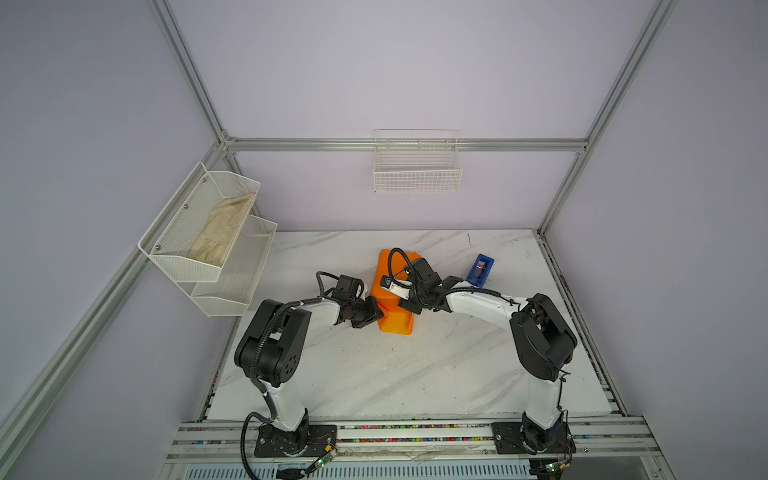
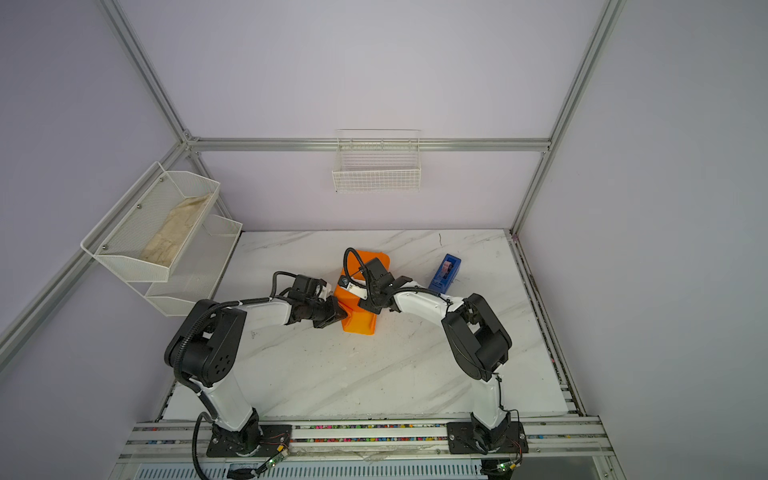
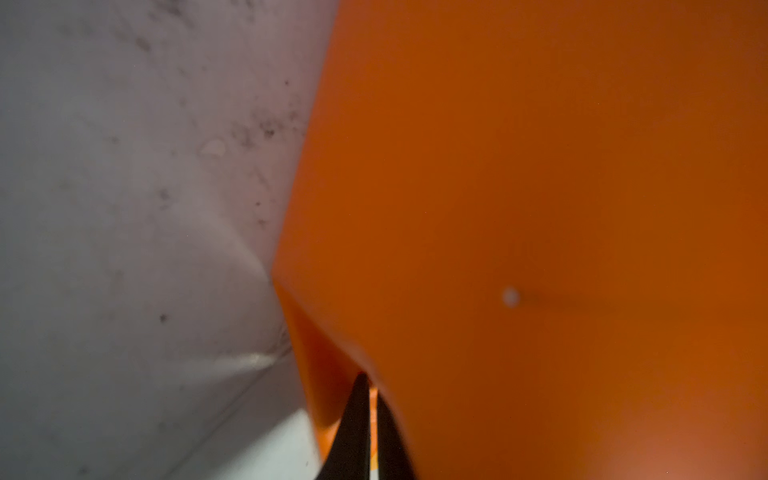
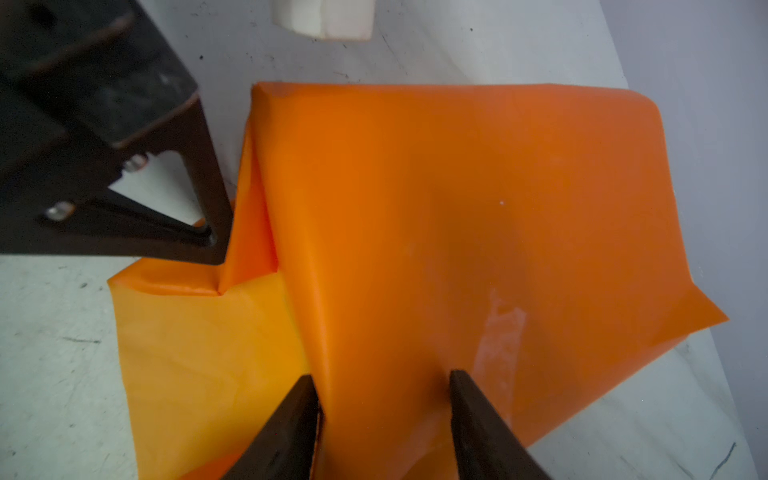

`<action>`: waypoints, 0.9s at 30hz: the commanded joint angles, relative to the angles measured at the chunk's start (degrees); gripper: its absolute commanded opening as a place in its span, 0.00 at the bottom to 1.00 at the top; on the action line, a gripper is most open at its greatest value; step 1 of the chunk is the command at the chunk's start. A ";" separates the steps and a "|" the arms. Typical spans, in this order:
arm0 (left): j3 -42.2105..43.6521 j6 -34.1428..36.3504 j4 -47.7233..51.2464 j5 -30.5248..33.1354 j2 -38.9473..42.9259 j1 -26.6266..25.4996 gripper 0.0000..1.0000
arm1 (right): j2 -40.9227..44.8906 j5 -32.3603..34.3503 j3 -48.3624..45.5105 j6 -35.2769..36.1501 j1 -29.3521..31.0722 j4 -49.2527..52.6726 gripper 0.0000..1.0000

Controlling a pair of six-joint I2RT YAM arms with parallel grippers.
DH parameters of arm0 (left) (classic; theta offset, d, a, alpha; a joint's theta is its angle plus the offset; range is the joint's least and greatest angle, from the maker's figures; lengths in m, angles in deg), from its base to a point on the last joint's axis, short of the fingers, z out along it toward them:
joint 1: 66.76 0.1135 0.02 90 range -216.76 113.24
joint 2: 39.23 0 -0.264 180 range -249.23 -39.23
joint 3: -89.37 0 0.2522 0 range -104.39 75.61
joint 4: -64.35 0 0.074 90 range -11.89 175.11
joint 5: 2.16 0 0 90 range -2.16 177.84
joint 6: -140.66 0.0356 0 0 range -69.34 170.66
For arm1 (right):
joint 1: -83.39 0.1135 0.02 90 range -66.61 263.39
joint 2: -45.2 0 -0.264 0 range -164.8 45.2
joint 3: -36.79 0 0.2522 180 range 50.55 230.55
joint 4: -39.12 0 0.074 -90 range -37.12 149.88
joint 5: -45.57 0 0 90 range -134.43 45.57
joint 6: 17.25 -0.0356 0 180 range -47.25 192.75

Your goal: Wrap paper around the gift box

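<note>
The orange paper (image 1: 397,322) (image 2: 360,322) lies folded into a parcel at mid-table; the gift box is hidden under it. My left gripper (image 1: 380,312) (image 2: 343,312) comes in from the left, shut on a thin flap of the paper (image 3: 519,187) at the parcel's near-left side; its jaws (image 3: 372,388) show almost no gap. My right gripper (image 4: 382,380) reaches from the right over the top of the paper (image 4: 457,199). Its fingers (image 4: 469,399) are half apart and press on both sides of a raised, paper-covered bulk. A lighter yellow-orange flap lies flat beside it.
A blue tape dispenser (image 1: 480,270) (image 2: 444,272) stands right of the parcel on the marble table (image 1: 374,374). A white mesh rack (image 1: 208,237) holding a cloth hangs on the left wall. A wire basket (image 1: 417,174) hangs on the back wall.
</note>
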 commanded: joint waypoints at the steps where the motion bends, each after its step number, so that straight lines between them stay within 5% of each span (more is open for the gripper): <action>1: 3.41 -5.23 -8.45 -1.19 1.75 -0.26 0.08 | 0.52 -1.62 -1.94 -0.50 0.43 3.51 0.53; 14: 7.16 -10.66 -14.61 -1.79 -0.08 -0.34 0.08 | 2.17 -3.03 -1.72 -2.72 0.67 3.25 0.58; 21: 7.36 -10.39 -14.56 -2.21 -0.93 -0.22 0.08 | 8.20 -9.12 -1.64 -15.41 1.33 1.88 0.61; 24: 7.41 -10.21 -14.63 -2.13 -1.21 -0.24 0.08 | 10.94 -9.71 -4.38 -28.99 1.93 -2.77 0.51; 27: 7.55 -10.30 -14.68 -2.23 -1.67 -0.22 0.08 | 12.32 -10.13 -8.20 -41.34 3.65 -6.81 0.26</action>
